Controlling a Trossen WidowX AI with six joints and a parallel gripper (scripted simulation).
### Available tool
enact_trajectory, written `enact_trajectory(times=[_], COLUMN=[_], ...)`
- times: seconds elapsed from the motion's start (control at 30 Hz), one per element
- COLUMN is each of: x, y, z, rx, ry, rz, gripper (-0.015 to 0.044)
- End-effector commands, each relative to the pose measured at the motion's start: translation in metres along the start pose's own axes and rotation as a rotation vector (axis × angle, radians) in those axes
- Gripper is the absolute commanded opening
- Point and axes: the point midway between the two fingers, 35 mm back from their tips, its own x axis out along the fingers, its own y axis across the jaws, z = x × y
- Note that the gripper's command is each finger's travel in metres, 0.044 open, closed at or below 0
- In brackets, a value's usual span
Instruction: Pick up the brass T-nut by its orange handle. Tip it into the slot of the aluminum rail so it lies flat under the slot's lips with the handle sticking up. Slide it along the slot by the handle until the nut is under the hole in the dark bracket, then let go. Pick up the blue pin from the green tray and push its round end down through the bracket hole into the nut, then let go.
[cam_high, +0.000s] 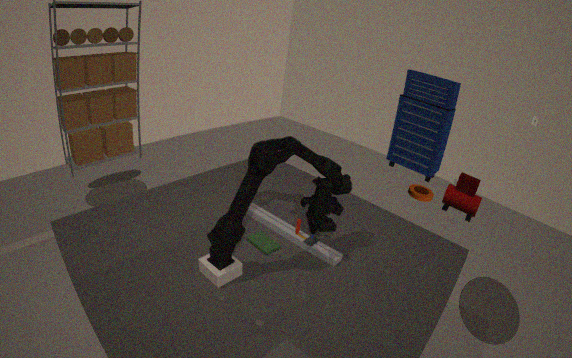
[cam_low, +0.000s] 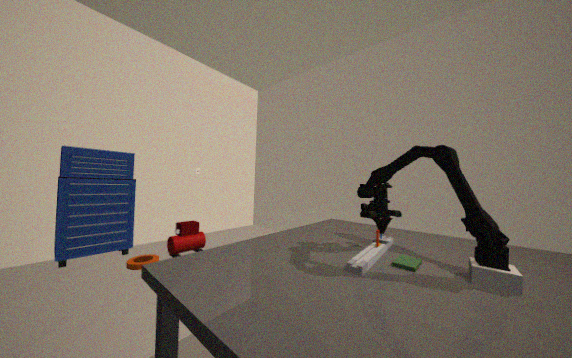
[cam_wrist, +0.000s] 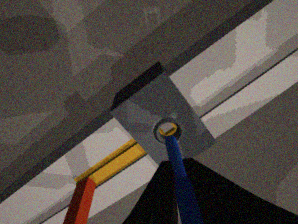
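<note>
The gripper (cam_high: 320, 231) (cam_low: 383, 233) (cam_wrist: 177, 161) is shut on the blue pin (cam_wrist: 180, 175), above the dark bracket (cam_high: 311, 240) (cam_wrist: 137, 112). The pin's lower end is at the near edge of the bracket hole in the wrist view; whether it has entered cannot be told. A brass rim shows inside the hole. The brass T-nut (cam_wrist: 120, 162) lies in the slot of the aluminum rail (cam_high: 272, 222) (cam_low: 365, 260) (cam_wrist: 240, 75) and runs under the bracket. Its orange handle (cam_high: 298, 226) (cam_low: 377, 239) (cam_wrist: 81, 200) sticks up beside the bracket. No pin shows on the green tray (cam_high: 264, 243) (cam_low: 407, 262).
The white arm base (cam_high: 220, 272) (cam_low: 495, 280) stands beyond the tray from the rail. The orange handle stands close to the gripper. A blue cabinet (cam_high: 425, 125) (cam_low: 95, 210), a red compressor (cam_high: 462, 199) (cam_low: 186, 243) and an orange ring are on the floor away from the table.
</note>
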Motion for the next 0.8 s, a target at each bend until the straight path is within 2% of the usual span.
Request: enact_trajectory(times=[0.0,0.77], x=[0.004,0.020], y=[0.000,0.000], z=[-0.001,-0.004], rx=[0.000,-0.001], ry=[0.004,0.004], rz=[0.001,0.001], gripper=[-0.0150,-0.0150])
